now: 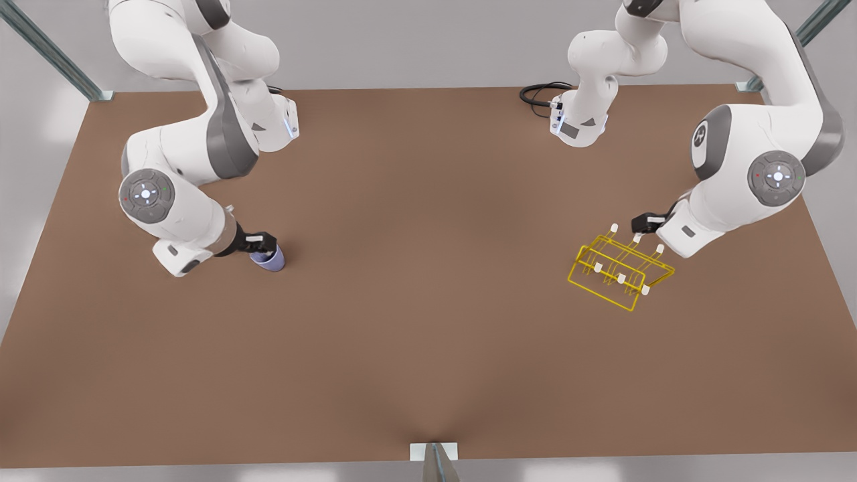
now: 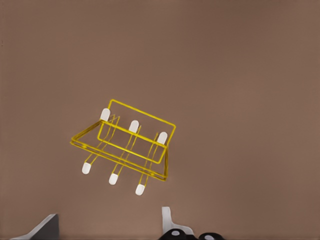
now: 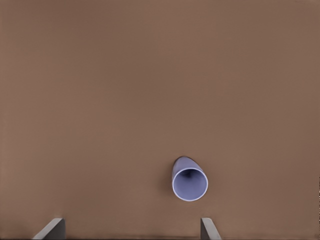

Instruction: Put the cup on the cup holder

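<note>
The lavender-blue cup (image 1: 269,259) sits on the brown table at the front view's left, and its open mouth (image 3: 190,184) faces the right wrist camera. My right gripper (image 1: 260,242) hovers just over it, open (image 3: 131,229), with the cup beyond the fingertips and not held. The yellow wire cup holder (image 1: 619,269) with white-capped prongs stands at the front view's right, and the whole of the holder (image 2: 125,145) is seen in the left wrist view. My left gripper (image 1: 641,224) is at its far edge, open (image 2: 107,227) and holding nothing.
A black cable (image 1: 541,94) coils by the arm base at the table's back edge. A metal post (image 1: 435,459) stands at the middle of the front edge. Bare brown tabletop (image 1: 428,268) stretches between cup and holder.
</note>
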Robot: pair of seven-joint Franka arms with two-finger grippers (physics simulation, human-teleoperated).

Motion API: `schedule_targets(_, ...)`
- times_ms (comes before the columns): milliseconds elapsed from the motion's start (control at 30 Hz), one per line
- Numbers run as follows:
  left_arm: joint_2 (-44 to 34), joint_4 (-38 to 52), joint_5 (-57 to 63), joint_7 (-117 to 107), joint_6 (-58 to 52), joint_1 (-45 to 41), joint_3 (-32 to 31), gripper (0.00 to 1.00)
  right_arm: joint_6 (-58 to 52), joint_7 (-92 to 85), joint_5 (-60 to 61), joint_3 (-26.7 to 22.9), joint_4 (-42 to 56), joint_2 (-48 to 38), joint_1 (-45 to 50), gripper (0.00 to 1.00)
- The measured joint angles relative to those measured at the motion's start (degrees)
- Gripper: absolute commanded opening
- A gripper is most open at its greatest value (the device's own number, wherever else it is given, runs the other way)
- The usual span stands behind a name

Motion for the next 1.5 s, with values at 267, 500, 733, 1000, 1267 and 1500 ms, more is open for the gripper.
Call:
schedule_targets(267,-0.20,0.32,0.39,0.27,-0.20,-0.01,0.08,1.00,10.06,1.83,-0.98,0.69,-15.29,-4.07,-1.91,1.00)
schedule_targets(500,-0.20,0.44,0.41,0.43,-0.25,-0.01,0.08,1.00,17.47,2.71,-0.86,6.38,-19.65,-3.57,-5.38,1.00)
schedule_targets(733,-0.41,0.48,0.45,0.56,-0.27,-0.02,0.09,1.00,24.69,2.34,-0.89,6.83,-27.12,-1.51,-7.97,1.00)
schedule_targets(1000,-0.75,0.48,0.51,0.61,-0.51,-0.01,0.10,1.00,34.75,-2.07,-0.02,6.13,-37.54,-2.77,-12.74,1.00)
schedule_targets(1267,-0.72,0.44,0.43,0.65,-0.81,-0.02,0.10,1.00,38.57,-7.19,0.15,6.63,-41.34,-4.08,-12.54,1.00)
schedule_targets(1500,-0.73,0.48,0.33,0.68,-0.92,0.00,0.11,1.00,41.13,-10.07,0.12,6.63,-46.23,-5.55,-11.76,1.00)
